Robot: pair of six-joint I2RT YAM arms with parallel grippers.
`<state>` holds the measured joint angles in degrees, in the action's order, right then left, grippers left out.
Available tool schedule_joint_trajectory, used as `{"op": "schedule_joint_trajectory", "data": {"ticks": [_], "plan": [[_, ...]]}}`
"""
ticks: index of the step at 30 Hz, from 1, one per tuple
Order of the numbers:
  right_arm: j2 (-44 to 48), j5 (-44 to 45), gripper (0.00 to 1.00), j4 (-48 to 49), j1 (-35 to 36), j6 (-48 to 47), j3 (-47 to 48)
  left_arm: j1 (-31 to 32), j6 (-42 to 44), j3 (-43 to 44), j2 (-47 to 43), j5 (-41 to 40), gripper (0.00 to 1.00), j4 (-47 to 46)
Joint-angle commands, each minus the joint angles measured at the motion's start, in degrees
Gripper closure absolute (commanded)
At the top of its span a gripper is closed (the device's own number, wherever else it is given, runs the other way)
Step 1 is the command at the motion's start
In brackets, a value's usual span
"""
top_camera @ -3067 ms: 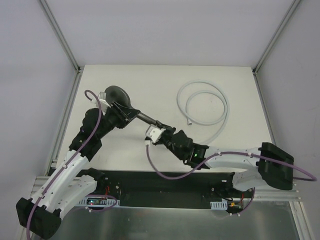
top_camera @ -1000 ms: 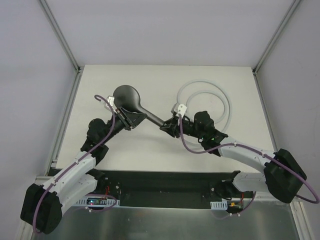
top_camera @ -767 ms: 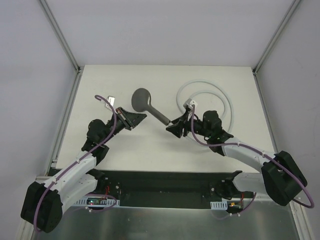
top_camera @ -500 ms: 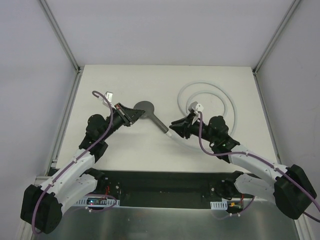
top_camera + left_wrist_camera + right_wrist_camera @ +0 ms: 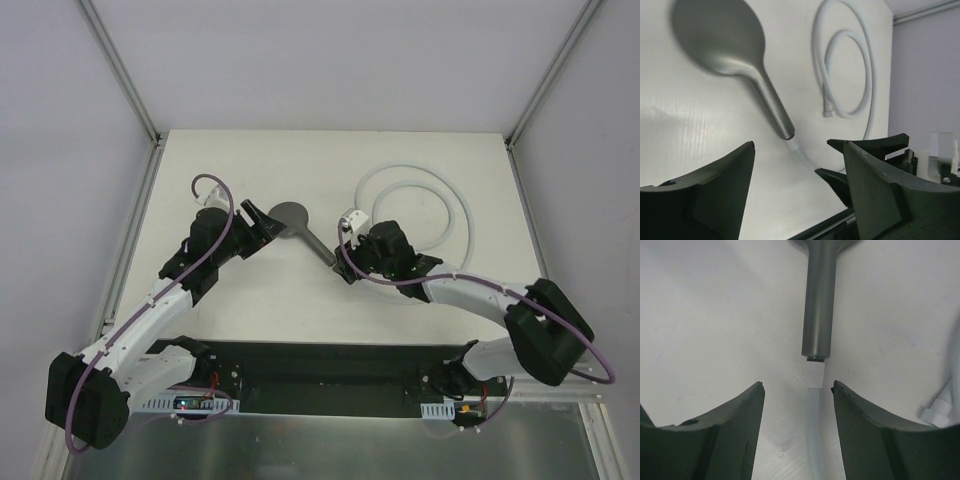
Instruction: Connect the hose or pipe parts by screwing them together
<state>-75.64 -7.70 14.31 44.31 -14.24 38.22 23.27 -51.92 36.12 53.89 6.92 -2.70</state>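
Observation:
The dark grey shower head (image 5: 289, 213) lies flat on the table, its handle (image 5: 820, 300) pointing toward the right arm. The white end fitting (image 5: 814, 375) of the pale hose (image 5: 461, 216) sits against the handle's end. My right gripper (image 5: 797, 385) is open above the hose just behind that fitting without touching it. My left gripper (image 5: 800, 146) is open and holds nothing, drawn back beside the head's round face (image 5: 715, 35). The hose's other end (image 5: 827, 113) lies loose just outside the coil.
The table (image 5: 240, 290) is white, with a metal frame rail (image 5: 130, 240) along its left side and a black strip along the near edge. The right gripper's fingers (image 5: 867, 150) show in the left wrist view, close to the left one.
Both grippers have opened: the left let go of the shower head, the right let go of the hose fitting. The shower head rests on the table, joined end toward the right gripper.

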Motion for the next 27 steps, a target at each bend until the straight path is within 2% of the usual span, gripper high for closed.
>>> {"op": "schedule_joint_trajectory", "data": {"ticks": [1, 3, 4, 5, 7, 12, 17, 18, 20, 21, 22, 24, 25, 27], "plan": [[-7.67, 1.47, 0.41, -1.04, 0.77, -0.88, 3.88, -0.06, 1.47, 3.17, 2.18, -6.03, 0.28, 6.65], [-10.92, 1.64, 0.37, -0.07, 0.77, -0.53, 5.55, -0.59, 0.69, 4.56, 4.28, -6.56, 0.28, 8.84], [-11.89, 1.81, 0.28, 1.15, 0.86, -0.79, 6.25, -0.85, -0.97, 5.10, 4.99, -6.65, 0.27, 10.07], [-13.03, 1.90, 0.24, 1.95, 0.86, -0.88, 7.65, -1.46, -1.60, 5.62, 5.69, -6.57, 0.27, 11.21], [-16.29, 2.34, 0.21, 3.35, 0.86, -1.66, 8.97, -1.91, -3.00, 6.24, 7.37, -6.31, 0.27, 11.49], [-23.84, 1.99, 0.22, 4.50, 0.86, -2.72, 12.67, -2.88, -3.89, 8.25, 12.64, -7.96, 0.27, 11.31], [-28.60, 1.55, 0.24, 10.30, 0.77, -4.83, 13.29, -2.70, -6.17, 12.47, 19.92, -7.01, 0.28, 11.31], [-29.56, 1.38, 0.27, 11.61, 0.86, -5.09, 13.29, -2.70, -6.44, 13.09, 21.24, -7.01, 0.28, 11.40], [-29.75, 0.41, 0.48, 13.89, 0.86, -5.18, 12.06, -2.61, -6.61, 15.19, 25.10, -7.01, 0.28, 11.31], [-29.40, -0.11, 0.57, 18.17, 0.77, -5.18, 11.10, -2.53, -6.53, 15.99, 26.60, -7.01, 0.28, 11.23], [-29.13, -0.81, 0.72, 20.91, 0.86, -4.84, 7.96, -2.18, -6.00, 16.78, 27.92, -7.01, 0.27, 11.31], [-27.99, -1.35, 0.83, 28.02, 0.77, -4.39, 5.13, -1.74, -6.35, 18.46, 31.53, -7.01, 0.27, 11.23], [-27.64, -1.52, 0.92, 29.36, 0.86, -4.31, 4.24, -1.47, -6.61, 18.90, 32.85, -7.01, 0.26, 11.22], [-26.67, -1.61, 0.98, 31.74, 0.95, -4.13, 2.66, -0.24, -7.14, 20.39, 36.01, -7.01, 0.26, 10.87]]}}
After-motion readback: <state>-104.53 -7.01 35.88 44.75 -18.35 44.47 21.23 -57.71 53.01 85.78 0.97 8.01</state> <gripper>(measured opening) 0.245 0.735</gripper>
